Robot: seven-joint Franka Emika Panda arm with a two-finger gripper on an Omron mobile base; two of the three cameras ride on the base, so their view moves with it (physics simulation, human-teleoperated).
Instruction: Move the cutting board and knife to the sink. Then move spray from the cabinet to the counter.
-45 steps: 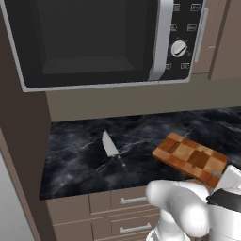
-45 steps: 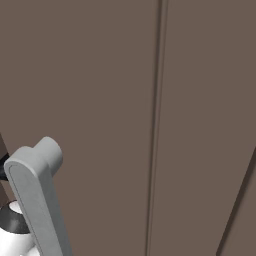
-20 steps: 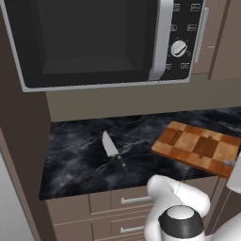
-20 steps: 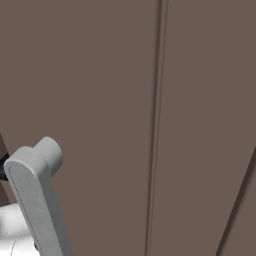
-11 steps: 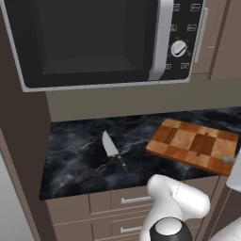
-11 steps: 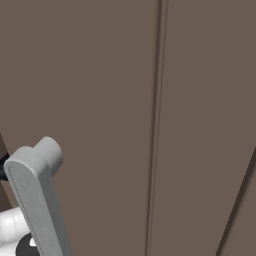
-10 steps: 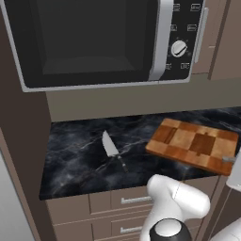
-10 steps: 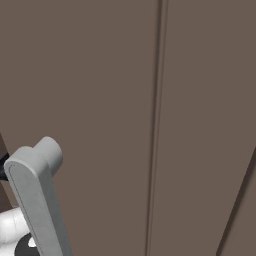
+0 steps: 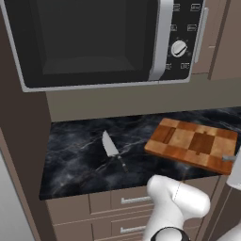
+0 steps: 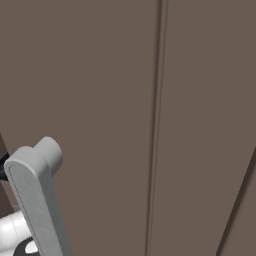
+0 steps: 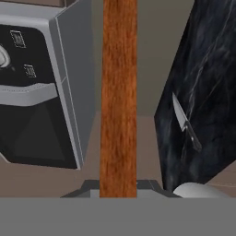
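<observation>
Pincer [image 11: 118,190] clamped on cutting board [image 9: 194,143] edge, board lifted, hovering right of knife [image 9: 112,148], which lies flat on table [image 9: 75,160]. Tip: keep board level, carry slow toward sink, mind microwave [image 9: 99,40] overhead, no swinging.

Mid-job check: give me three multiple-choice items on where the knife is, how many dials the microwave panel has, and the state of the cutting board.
1. Where is the knife?
A. on the counter, left of the cutting board
B. on top of the board
C. inside the microwave

2. How many round dials are on the microwave panel?
A. none
B. one
C. three

3. What state is the cutting board in?
A. flat on the counter
B. held edge-on in the shut pincer, raised
C. leaning on the wall

Answers: 1 A, it lies on black marble beside the board; 2 B, a single white knob; 3 B, the hand view shows its edge between the tips.
</observation>
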